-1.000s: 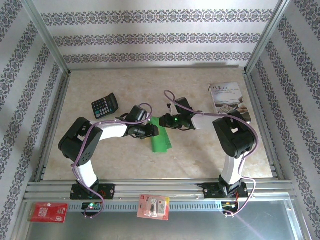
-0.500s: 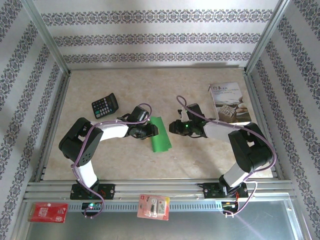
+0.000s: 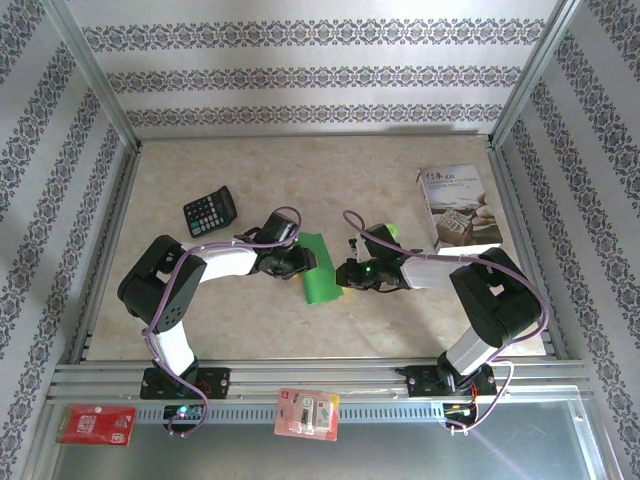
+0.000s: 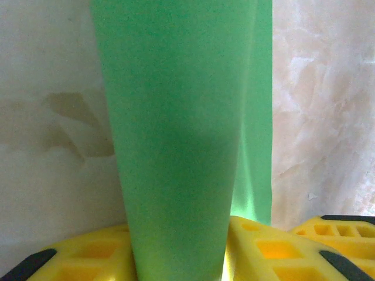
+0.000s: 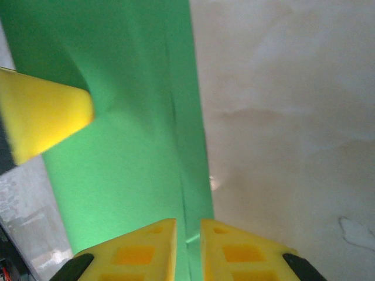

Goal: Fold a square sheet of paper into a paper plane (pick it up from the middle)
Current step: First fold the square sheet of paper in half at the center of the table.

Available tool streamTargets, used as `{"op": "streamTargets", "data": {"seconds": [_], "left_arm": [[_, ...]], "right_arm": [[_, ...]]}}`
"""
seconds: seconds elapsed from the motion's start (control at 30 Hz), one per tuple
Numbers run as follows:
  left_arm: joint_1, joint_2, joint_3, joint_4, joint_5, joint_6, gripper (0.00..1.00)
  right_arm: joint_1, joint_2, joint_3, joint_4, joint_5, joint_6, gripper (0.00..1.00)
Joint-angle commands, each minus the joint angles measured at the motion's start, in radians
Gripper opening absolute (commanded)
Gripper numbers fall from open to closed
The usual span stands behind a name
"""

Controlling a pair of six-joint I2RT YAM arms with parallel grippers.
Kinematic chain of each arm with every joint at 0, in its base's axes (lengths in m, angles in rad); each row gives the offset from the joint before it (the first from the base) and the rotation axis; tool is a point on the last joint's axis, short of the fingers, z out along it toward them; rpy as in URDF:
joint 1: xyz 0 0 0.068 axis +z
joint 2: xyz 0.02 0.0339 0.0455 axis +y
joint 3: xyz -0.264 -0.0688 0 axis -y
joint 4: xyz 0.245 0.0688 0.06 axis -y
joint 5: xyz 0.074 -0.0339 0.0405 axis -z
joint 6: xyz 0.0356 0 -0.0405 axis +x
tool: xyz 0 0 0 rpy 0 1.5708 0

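Note:
The square sheet of paper [image 3: 322, 280] is bright green and folded into a narrow, tapering strip at mid-table. My left gripper [image 3: 308, 261] is at the strip's upper left end. In the left wrist view the paper [image 4: 176, 117] runs up out of the left gripper [image 4: 179, 246], bowed and filling the space between the yellow fingers [image 4: 263, 246]. My right gripper [image 3: 343, 277] is at the strip's right edge. Its jaws [image 5: 188, 228] stand a narrow slit apart over the paper's [image 5: 129, 164] lengthwise crease. The left gripper's finger [image 5: 41, 117] presses into the paper at upper left.
A black calculator [image 3: 210, 211] lies at the back left and a white printed booklet [image 3: 458, 205] at the back right. A small green disc [image 3: 390, 232] peeks out behind the right arm. Two packets [image 3: 307, 413] [image 3: 95, 425] rest on the front rail.
My right gripper left the strip's upper end, swung out to the right, then came back lower down at its right edge with its jaws narrowing. The left gripper stayed on the paper.

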Motion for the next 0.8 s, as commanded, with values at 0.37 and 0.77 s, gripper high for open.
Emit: {"op": "streamTargets", "data": {"seconds": [0.37, 0.77], "left_arm": [[0.022, 0.068, -0.001, -0.113, -0.232, 0.057, 0.39], [0.025, 0.097, 0.034, -0.169, -0.22, 0.126, 0.39]], "right_arm": [[0.137, -0.035, -0.103, 0.126, 0.065, 0.168, 0.18], [0.086, -0.097, -0.077, 0.077, 0.087, 0.113, 0.22]]}}
